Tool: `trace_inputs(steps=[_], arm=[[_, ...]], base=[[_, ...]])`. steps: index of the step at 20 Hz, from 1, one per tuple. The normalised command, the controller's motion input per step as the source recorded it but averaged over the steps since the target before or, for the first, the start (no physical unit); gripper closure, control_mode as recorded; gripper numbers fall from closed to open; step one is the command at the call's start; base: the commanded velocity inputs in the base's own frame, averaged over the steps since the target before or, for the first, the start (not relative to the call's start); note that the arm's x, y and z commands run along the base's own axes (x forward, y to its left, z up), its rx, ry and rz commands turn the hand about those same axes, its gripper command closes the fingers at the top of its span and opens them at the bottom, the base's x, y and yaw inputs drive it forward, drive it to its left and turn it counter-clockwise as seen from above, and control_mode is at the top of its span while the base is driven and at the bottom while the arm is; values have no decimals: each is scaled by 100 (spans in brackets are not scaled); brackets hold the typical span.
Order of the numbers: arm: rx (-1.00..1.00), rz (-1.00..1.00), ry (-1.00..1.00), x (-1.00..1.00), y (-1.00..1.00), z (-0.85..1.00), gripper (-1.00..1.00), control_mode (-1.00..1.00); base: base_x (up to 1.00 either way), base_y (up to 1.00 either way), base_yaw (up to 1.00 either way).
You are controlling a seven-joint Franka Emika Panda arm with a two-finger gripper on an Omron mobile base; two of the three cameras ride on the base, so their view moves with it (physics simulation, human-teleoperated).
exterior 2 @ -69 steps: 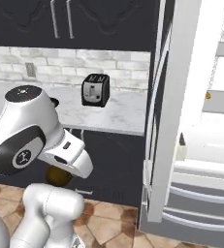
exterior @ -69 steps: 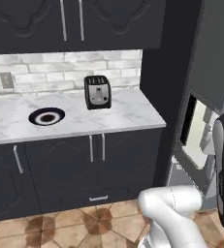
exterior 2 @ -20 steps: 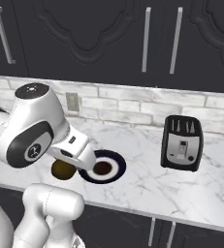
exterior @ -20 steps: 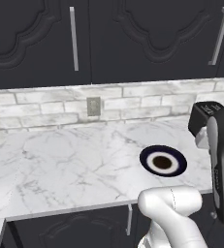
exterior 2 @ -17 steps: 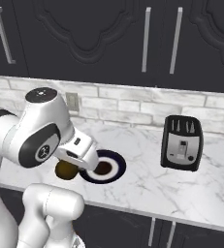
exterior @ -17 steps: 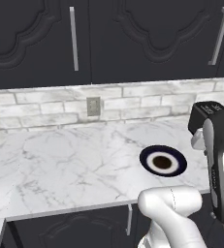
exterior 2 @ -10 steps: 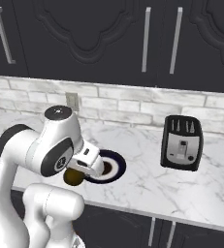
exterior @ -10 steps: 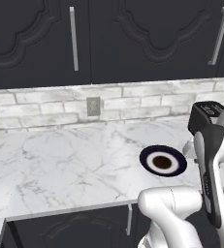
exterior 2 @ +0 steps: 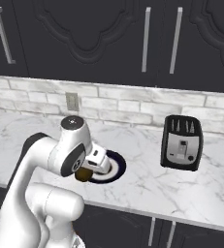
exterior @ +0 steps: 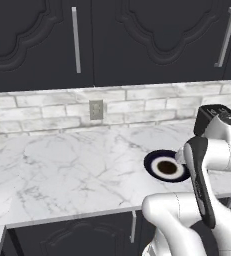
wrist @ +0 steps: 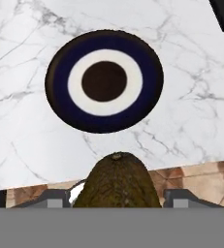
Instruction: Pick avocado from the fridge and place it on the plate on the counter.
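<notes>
Over the last half second the arm had folded lower and carried the claw [exterior 2: 87, 173] in toward the plate [exterior 2: 114, 170], so that the avocado [exterior 2: 84, 174], which a second earlier hung to the near left of the plate over the counter's front edge, now sat just at the plate's near rim in the right base view. The base cameras had not shifted in that last second, so this was the arm's own move. The claw was clamped on the avocado [wrist: 117, 180], whose rough olive-brown skin rose between the two dark finger tips in the hand view. From there the plate [wrist: 60, 101] lay ahead on the white marble counter [wrist: 191, 106], and tiled floor showed under the avocado, which suggests the fruit was not yet over the plate's middle. I judged the carry nearly done, with a short reach forward and a release left. The elbow stood high, and the forearm bent down and forward so that the hand pointed steeply at the counter [exterior: 77, 175]. The toaster [exterior 2: 182, 142] stood well apart to the right.
</notes>
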Motion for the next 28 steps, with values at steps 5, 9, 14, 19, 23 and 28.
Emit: trace_inputs(steps=[5, 9, 14, 19, 23, 28], arm=[[0, 0, 0, 84, -1, -25, 100, -100], [0, 0, 0, 83, 0, -43, 100, -100], [0, 0, -1, 63, 0, -50, 100, -100], [0, 0, -2, 38, -1, -56, 100, -100], [0, 1, -4, 30, -5, -32, 100, -100], [0, 0, 0, 17, 0, -16, -100, -100]], base=[[0, 0, 0], [0, 0, 0], [0, 0, 0], [0, 0, 0], [0, 0, 0], [0, 0, 0]])
